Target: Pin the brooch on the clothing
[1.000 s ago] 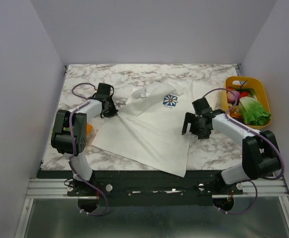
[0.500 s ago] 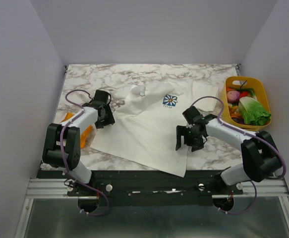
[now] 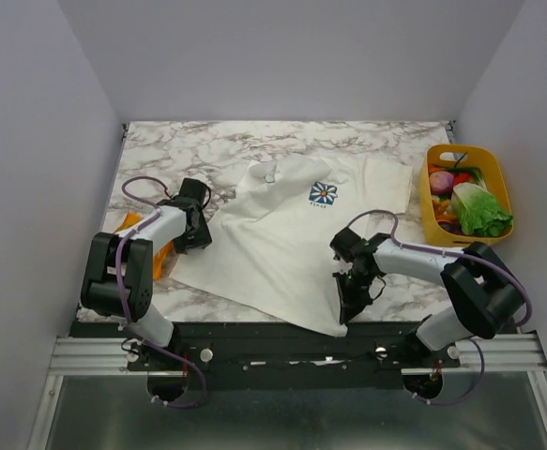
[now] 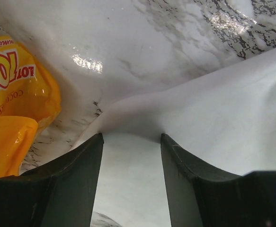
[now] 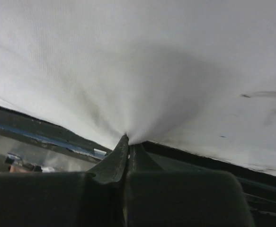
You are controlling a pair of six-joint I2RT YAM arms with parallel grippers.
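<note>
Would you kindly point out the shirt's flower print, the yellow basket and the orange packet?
flower print (image 3: 323, 193), top view, its centre.
yellow basket (image 3: 489, 155), top view, far rim.
orange packet (image 4: 14, 118), left wrist view, its face.

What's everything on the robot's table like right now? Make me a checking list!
Surface: marble table, partly under the shirt.
Job's things: shirt spread out, flower print up; brooch not made out.
Clutter: yellow packet beside the shirt, left; basket of food, right.
Grippers: left gripper open, astride the shirt's edge; right gripper shut, pinching the shirt.
Cables: purple cable loops on each arm.
Surroundings: plain walls; metal rail in front.
</note>
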